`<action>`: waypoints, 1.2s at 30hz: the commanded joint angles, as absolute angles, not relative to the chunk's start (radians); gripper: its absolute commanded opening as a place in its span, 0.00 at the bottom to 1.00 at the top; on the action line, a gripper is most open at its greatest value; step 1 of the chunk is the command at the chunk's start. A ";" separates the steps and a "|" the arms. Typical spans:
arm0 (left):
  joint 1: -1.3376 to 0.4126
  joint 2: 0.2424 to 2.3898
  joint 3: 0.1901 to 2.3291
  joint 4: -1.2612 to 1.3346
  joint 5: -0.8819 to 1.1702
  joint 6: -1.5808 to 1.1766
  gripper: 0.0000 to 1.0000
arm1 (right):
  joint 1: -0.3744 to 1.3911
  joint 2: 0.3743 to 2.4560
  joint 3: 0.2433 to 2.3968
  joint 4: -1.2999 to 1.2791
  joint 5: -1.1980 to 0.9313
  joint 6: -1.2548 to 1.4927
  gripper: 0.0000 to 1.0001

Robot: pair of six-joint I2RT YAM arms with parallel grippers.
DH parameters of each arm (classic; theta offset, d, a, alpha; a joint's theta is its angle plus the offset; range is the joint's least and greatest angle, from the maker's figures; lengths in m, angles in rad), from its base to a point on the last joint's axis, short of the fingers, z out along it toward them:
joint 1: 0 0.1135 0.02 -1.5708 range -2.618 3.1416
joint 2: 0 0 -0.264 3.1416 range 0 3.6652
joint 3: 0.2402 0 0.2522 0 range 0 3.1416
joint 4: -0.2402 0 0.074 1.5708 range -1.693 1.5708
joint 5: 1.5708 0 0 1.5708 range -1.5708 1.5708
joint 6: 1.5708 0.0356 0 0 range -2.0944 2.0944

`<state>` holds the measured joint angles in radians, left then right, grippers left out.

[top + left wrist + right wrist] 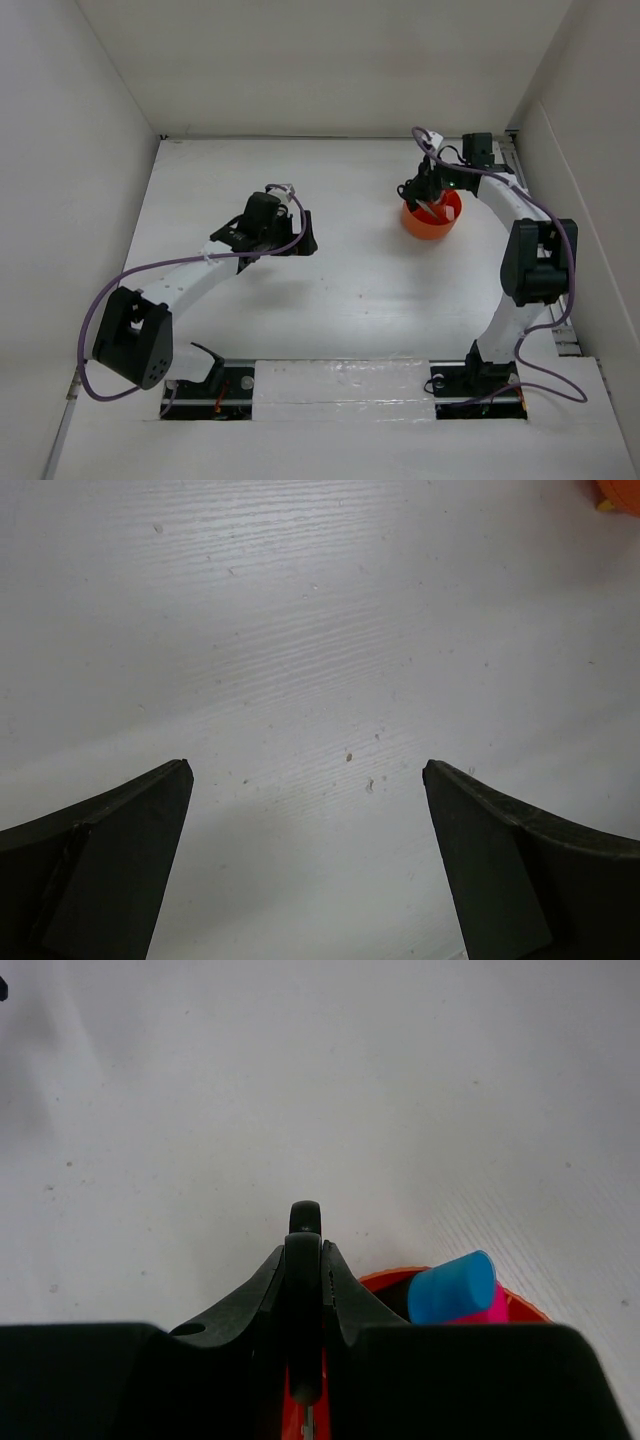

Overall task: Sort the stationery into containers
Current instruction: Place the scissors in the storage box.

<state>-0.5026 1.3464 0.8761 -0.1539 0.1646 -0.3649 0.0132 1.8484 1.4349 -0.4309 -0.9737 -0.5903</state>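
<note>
1. Orange tub (431,226) stands on the white tabletop (330,290), far right, directly beneath the right tool (305,1250)
2. That right tool is pinched together on the black-handled scissors (305,1216), seen edge-on, above the tub's rim
3. Inside the tub the blue-capped black marker (452,1287) pokes up, touching a pink item (487,1309) I cannot identify
4. Left tool (305,780) hangs spread wide above bare tabletop, well apart from the tub

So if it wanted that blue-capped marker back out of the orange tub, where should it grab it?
Probably the blue cap, from above: it leans up past the rim of the orange tub, while the rest is hidden inside. Close across its round sides. The right gripper is shut on a thin black item, so free that first.
</note>
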 commanded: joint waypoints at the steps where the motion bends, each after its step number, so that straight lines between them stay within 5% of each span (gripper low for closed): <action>1: -0.502 1.345 0.870 -0.129 0.155 -0.370 1.00 | -0.009 1.786 1.427 -0.365 -1.006 -0.583 0.03; 36: -0.502 1.408 0.870 -0.138 0.137 -0.360 1.00 | 0.000 1.816 1.427 -0.373 -1.015 -0.603 0.18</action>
